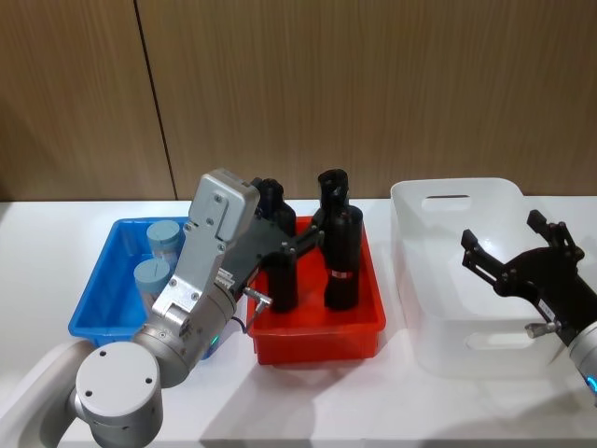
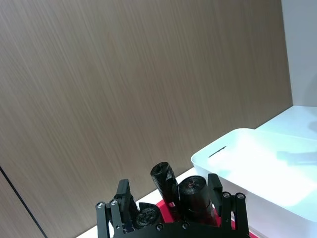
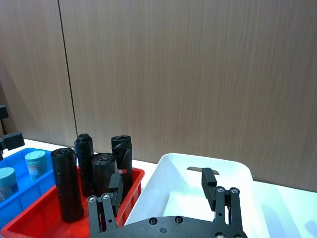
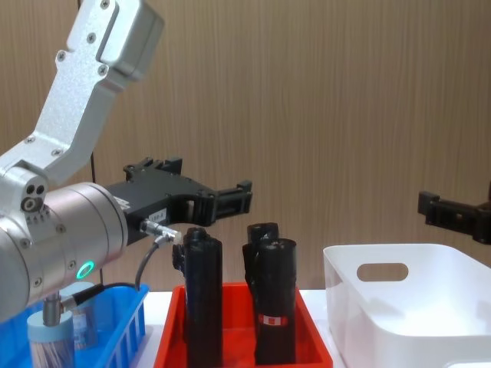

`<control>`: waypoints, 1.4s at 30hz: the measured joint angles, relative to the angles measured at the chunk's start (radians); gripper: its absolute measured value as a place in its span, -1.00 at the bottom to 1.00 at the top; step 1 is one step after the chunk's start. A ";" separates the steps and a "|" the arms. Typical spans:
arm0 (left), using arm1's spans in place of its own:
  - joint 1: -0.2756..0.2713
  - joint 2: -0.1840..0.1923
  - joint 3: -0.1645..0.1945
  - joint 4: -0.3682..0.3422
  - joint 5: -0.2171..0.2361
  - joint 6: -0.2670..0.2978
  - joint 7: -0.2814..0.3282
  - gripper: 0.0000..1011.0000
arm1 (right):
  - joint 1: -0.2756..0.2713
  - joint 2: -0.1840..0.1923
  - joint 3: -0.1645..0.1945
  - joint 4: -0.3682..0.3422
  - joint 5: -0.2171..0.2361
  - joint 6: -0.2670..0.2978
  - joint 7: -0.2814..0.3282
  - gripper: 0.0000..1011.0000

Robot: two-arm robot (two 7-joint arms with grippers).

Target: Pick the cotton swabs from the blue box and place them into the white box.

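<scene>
2 tubs of cotton swabs (image 1: 154,276) sat in the blue box (image 1: 91,301). Left gripper (image 4: 207,179) hung released above the red tray (image 1: 317,342); right gripper (image 1: 504,233), fingers spread, hovered over the white box (image 1: 411,280).

Tall black cylinders (image 1: 341,257) stand in the red tray (image 1: 317,338), and the left gripper (image 1: 294,215) hangs spread just above them, crowding the space over the tray. Left of the tray, the blue box (image 1: 93,313) is open from above over the cotton swabs (image 1: 152,273). Right of the tray, the white box (image 1: 415,280) is open-topped, with the right gripper (image 1: 502,231) spread above it.
</scene>
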 joint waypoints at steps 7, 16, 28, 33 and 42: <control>0.000 0.000 0.000 0.000 0.000 0.000 0.000 0.99 | 0.000 0.000 0.000 0.000 0.000 0.000 0.000 0.98; 0.000 0.000 0.000 0.000 0.000 0.000 0.000 0.99 | 0.000 0.000 0.000 0.000 0.000 0.000 0.000 0.98; 0.000 0.000 0.000 0.000 0.000 0.000 0.000 0.99 | 0.000 0.000 0.000 0.000 0.000 0.000 0.000 0.98; 0.003 0.003 -0.002 -0.002 0.000 0.001 -0.001 0.99 | 0.000 0.000 0.000 0.000 0.000 0.000 0.000 0.98; 0.021 0.024 -0.011 -0.023 -0.005 0.020 -0.005 0.99 | 0.000 0.000 0.000 0.000 0.000 0.000 0.000 0.98</control>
